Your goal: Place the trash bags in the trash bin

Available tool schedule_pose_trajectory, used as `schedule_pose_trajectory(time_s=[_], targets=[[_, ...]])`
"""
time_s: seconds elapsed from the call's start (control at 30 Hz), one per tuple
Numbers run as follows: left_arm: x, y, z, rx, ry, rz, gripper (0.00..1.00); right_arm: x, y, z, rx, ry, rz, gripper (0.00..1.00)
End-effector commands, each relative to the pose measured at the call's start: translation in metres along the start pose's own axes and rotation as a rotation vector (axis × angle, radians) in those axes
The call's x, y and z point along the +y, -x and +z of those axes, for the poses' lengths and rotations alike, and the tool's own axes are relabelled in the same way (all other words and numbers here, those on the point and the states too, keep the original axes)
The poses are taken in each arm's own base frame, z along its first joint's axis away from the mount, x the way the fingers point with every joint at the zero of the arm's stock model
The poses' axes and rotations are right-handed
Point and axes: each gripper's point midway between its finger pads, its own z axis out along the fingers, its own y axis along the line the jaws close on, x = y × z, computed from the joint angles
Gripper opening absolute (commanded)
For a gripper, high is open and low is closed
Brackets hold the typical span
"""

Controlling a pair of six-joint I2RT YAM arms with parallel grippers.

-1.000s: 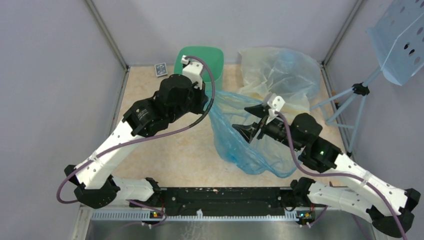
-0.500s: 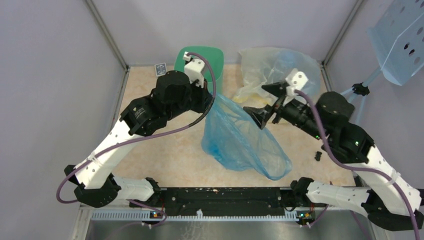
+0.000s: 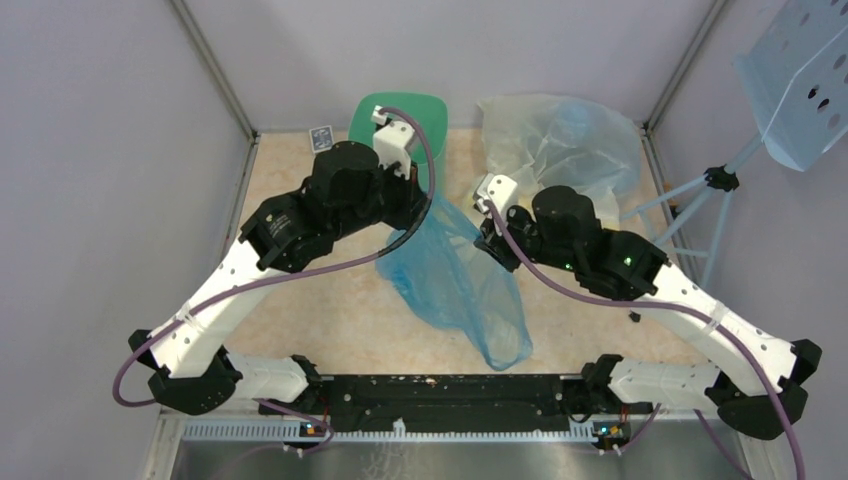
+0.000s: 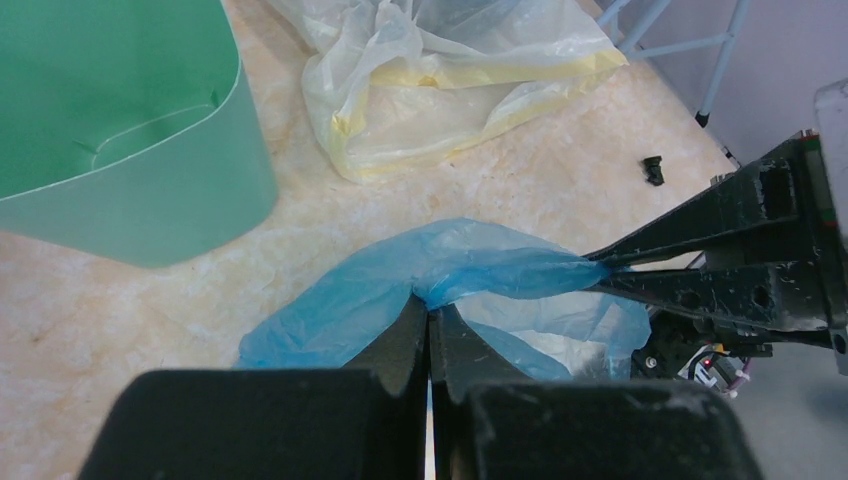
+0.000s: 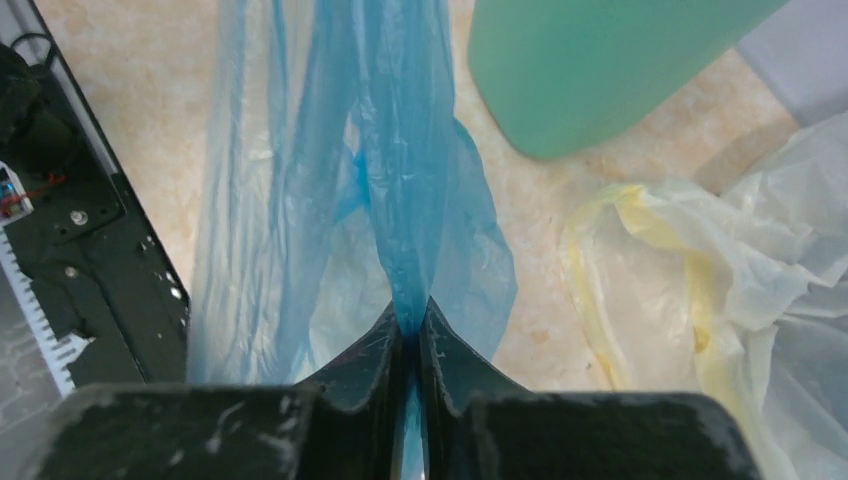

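Observation:
A light blue trash bag (image 3: 452,285) hangs between both arms in the top view. My left gripper (image 4: 430,305) is shut on one bunched edge of it, just in front of the green trash bin (image 3: 400,110). A little to the right, my right gripper (image 5: 410,315) is shut on another fold of the same bag (image 5: 390,170). The right gripper's fingers (image 4: 700,265) also show in the left wrist view, pinching the blue film (image 4: 470,270). A heap of pale yellowish and blue trash bags (image 3: 560,145) lies at the back right, beside the bin (image 5: 600,60).
A small dark card box (image 3: 321,138) sits left of the bin by the back wall. A small black part (image 3: 634,316) lies on the table at the right. A tripod (image 3: 715,185) with a perforated blue panel (image 3: 800,80) stands outside the right edge.
My open right gripper swung out to the right, then came back left and shut on the blue bag near the left gripper. The bag's spread mouth collapsed into a narrow hanging shape.

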Motion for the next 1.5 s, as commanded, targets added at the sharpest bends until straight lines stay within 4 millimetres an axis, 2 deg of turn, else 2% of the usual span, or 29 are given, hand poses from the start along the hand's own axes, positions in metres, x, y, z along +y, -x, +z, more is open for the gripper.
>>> schedule_pose_trajectory(time_s=[0.0,0.13,0.17,0.27,0.33,0.4,0.47,0.53,0.6,0.67,0.8,0.87,0.97,1.0,1.07,1.13,1.17,1.27,1.37,1.47], targets=[[0.001,0.006,-0.016,-0.008,-0.004,0.007,0.00,-0.015,0.013,-0.003,-0.072,-0.105,0.048,0.00],[0.022,-0.031,-0.014,0.117,0.099,0.010,0.05,-0.051,0.025,-0.024,-0.147,-0.318,0.121,0.00],[0.030,-0.045,-0.014,0.162,0.139,0.013,0.06,-0.053,0.027,-0.028,-0.161,-0.333,0.128,0.00],[0.051,-0.079,-0.018,0.255,0.238,0.011,0.08,-0.037,0.040,-0.032,-0.223,-0.239,0.137,0.00],[0.068,-0.093,-0.028,0.278,0.331,-0.004,0.13,-0.024,0.045,-0.028,-0.244,-0.166,0.161,0.00],[0.091,-0.096,-0.047,0.263,0.466,-0.027,0.25,-0.018,0.046,-0.019,-0.240,-0.128,0.179,0.00],[0.118,-0.091,-0.077,0.208,0.648,-0.074,0.45,-0.016,0.049,-0.011,-0.238,-0.114,0.191,0.00],[0.129,-0.083,-0.099,0.145,0.722,-0.118,0.60,-0.012,0.057,-0.004,-0.256,-0.088,0.205,0.00],[0.127,-0.077,-0.108,0.096,0.698,-0.149,0.72,-0.006,0.066,0.005,-0.279,-0.054,0.228,0.00],[0.118,-0.073,-0.108,0.063,0.626,-0.170,0.77,-0.005,0.074,0.015,-0.291,-0.048,0.256,0.00],[0.081,-0.059,-0.106,-0.044,0.351,-0.211,0.89,-0.012,0.080,0.043,-0.265,-0.085,0.314,0.00],[0.068,-0.046,-0.117,-0.134,0.247,-0.241,0.98,-0.013,0.083,0.057,-0.248,-0.084,0.328,0.00],[0.050,-0.023,-0.145,-0.287,0.094,-0.263,0.99,-0.006,0.095,0.074,-0.253,-0.039,0.347,0.00],[0.043,-0.017,-0.154,-0.328,0.039,-0.259,0.97,-0.004,0.097,0.081,-0.252,-0.024,0.351,0.00],[0.025,-0.007,-0.166,-0.390,-0.082,-0.238,0.83,-0.003,0.104,0.090,-0.257,-0.017,0.360,0.00],[0.008,-0.008,-0.159,-0.376,-0.174,-0.216,0.63,0.000,0.110,0.097,-0.262,0.005,0.361,0.00],[0.000,-0.013,-0.149,-0.345,-0.209,-0.209,0.50,0.002,0.114,0.099,-0.267,0.016,0.360,0.00],[-0.019,-0.038,-0.108,-0.213,-0.281,-0.188,0.02,0.003,0.123,0.101,-0.279,0.024,0.363,0.00],[-0.021,-0.065,-0.068,-0.125,-0.281,-0.183,0.00,0.003,0.128,0.100,-0.281,0.021,0.368,0.00],[-0.011,-0.079,-0.041,-0.133,-0.232,-0.198,0.00,0.000,0.129,0.094,-0.281,0.008,0.373,0.00]])
